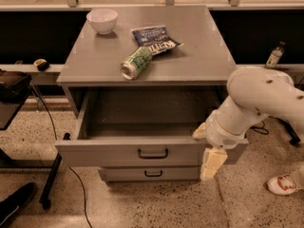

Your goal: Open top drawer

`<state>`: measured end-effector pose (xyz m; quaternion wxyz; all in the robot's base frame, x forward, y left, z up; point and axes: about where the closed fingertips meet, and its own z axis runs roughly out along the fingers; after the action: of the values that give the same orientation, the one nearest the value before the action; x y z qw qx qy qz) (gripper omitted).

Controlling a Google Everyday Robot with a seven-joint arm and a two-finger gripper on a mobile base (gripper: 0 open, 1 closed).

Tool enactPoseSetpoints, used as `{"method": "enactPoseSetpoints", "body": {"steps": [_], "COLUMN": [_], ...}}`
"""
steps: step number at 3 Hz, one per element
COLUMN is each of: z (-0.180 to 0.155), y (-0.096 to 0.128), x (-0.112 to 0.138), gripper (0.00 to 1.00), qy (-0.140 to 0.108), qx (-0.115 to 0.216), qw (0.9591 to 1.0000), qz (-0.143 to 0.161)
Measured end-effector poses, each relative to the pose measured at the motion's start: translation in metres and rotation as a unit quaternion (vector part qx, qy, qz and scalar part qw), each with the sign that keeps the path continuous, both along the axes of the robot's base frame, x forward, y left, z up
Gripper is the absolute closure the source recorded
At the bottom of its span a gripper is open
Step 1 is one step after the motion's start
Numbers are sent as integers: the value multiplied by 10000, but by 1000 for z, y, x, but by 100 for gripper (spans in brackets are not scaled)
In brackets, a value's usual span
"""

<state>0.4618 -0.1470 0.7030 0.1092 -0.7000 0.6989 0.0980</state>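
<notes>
The top drawer [118, 152] of the grey cabinet is pulled well out, showing its deep empty grey box. Its wide flat front panel carries a small black bar handle [153, 153] at the centre. My gripper [212, 163] points downward at the right end of that front panel, touching or just in front of it, well to the right of the handle. The white arm [259, 96] comes in from the right and hides part of the panel's right end.
On the cabinet top [199, 56] lie a white bowl [102, 20], a dark snack bag [154, 39] and a green can [136, 63] on its side. A lower drawer [153, 173] is shut. A shoe [282, 184] is at the right, and a black stand and cable [52, 175] at the left.
</notes>
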Motion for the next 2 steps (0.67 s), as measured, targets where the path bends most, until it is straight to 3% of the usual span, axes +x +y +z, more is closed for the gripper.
{"method": "enactPoseSetpoints", "body": {"steps": [1,2], "z": [22,43], "y": [-7,-13], "x": [-13,-3], "gripper": [20,21], "qy": [-129,-398], "qx": [252,284], "qw": [9996,9988], "qz": [7,-40]}}
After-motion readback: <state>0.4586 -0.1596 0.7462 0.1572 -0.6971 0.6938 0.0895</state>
